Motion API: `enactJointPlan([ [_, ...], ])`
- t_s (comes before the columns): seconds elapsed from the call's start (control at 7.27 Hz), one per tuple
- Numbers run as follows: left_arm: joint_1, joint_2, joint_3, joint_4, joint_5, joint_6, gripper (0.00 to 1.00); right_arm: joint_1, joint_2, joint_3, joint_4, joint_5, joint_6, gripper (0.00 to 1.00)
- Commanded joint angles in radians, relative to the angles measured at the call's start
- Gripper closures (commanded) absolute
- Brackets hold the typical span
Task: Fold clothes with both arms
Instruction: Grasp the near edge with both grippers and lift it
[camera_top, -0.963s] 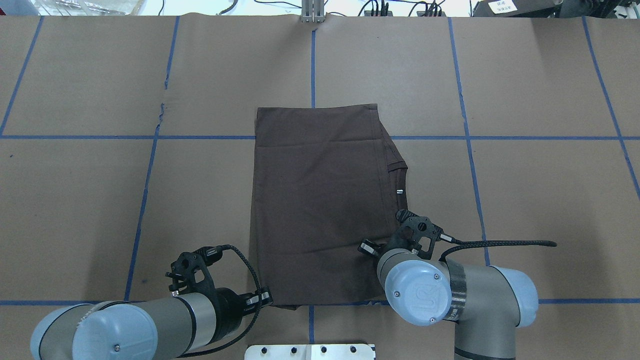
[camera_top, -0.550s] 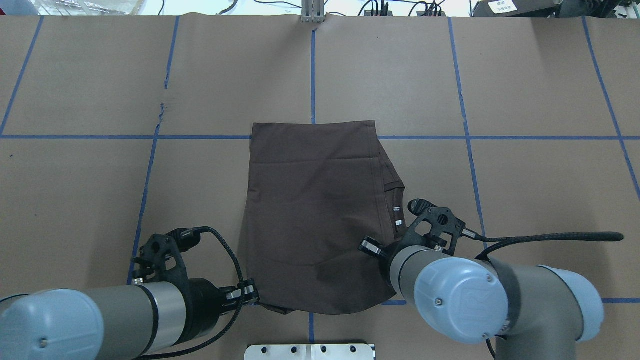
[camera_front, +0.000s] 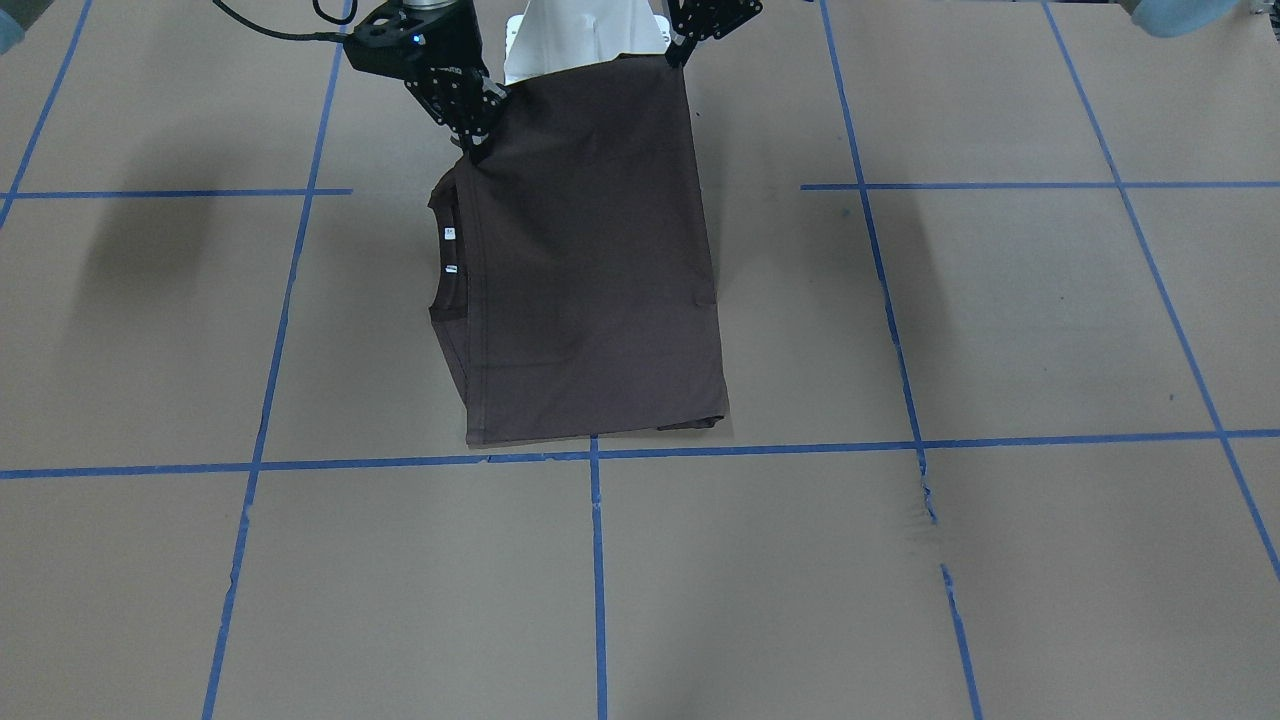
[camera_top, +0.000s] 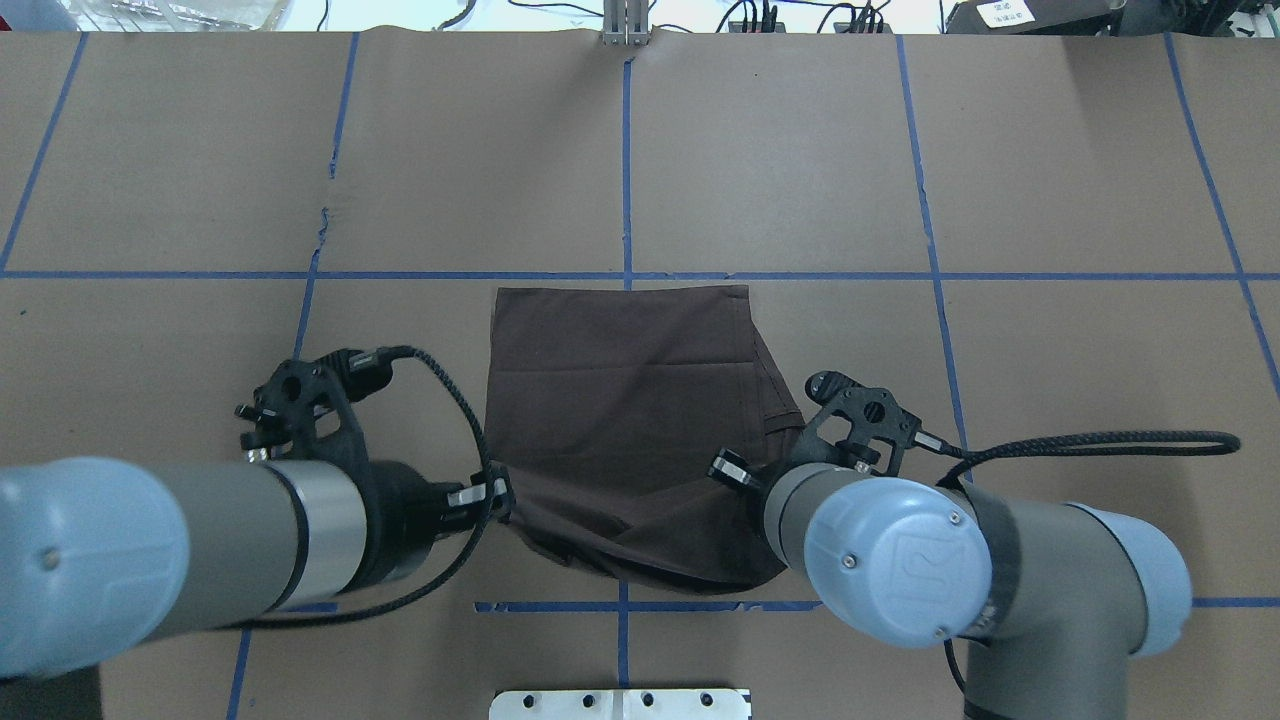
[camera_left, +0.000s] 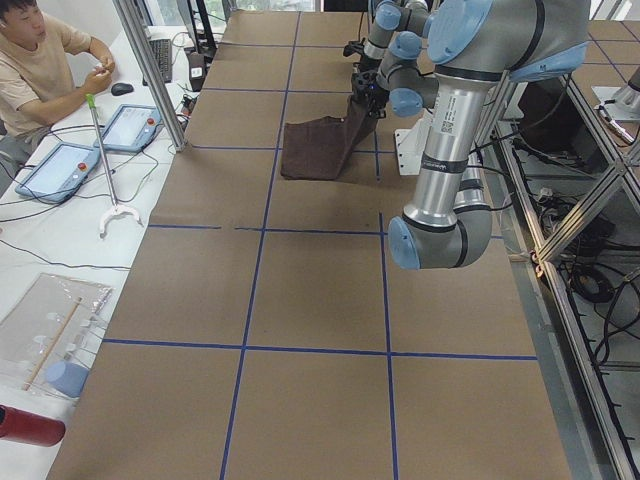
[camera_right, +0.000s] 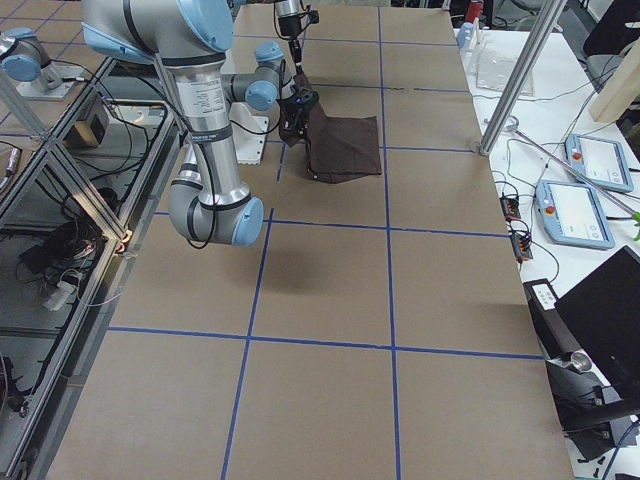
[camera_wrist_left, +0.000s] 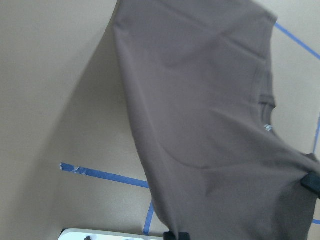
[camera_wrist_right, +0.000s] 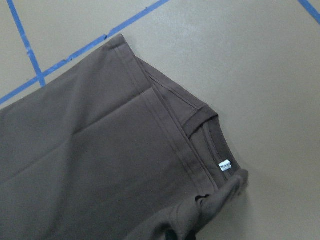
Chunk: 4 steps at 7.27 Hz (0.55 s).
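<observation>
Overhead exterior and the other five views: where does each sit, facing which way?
Overhead exterior: behind the robot, looking forward-down; left arm, right arm, T-shirt.
Exterior front-facing: across the table, facing the robot; left claw view-right, right claw view-left.
Exterior left: table's end, looking along it; left arm nearest.
Exterior right: opposite end; right arm nearest.
Left wrist-mounted: down the lifted T-shirt; claw barely shows.
Right wrist-mounted: at the collar; claw barely shows.
Shared: overhead and front-facing show the same T-shirt and both claws, mirrored.

Robotics lab: tape-gridded table (camera_top: 1100, 150), teach pendants (camera_right: 583, 213), aluminium framing (camera_left: 152, 75).
</observation>
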Motion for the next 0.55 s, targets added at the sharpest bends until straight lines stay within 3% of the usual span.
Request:
enactJointPlan([
  [0.0, -0.163, -0.1, 0.205, -0.013, -0.057, 0.138, 1.0, 0.103, 0.073, -0.148, 0.03, 0.026, -0.049, 1.0],
  [0.41, -0.252, -0.153, 0.443, -0.178, -0.059, 0.192, 1.0, 0.193, 0.171, -0.365, 0.122, 0.063, -0.083, 1.0],
])
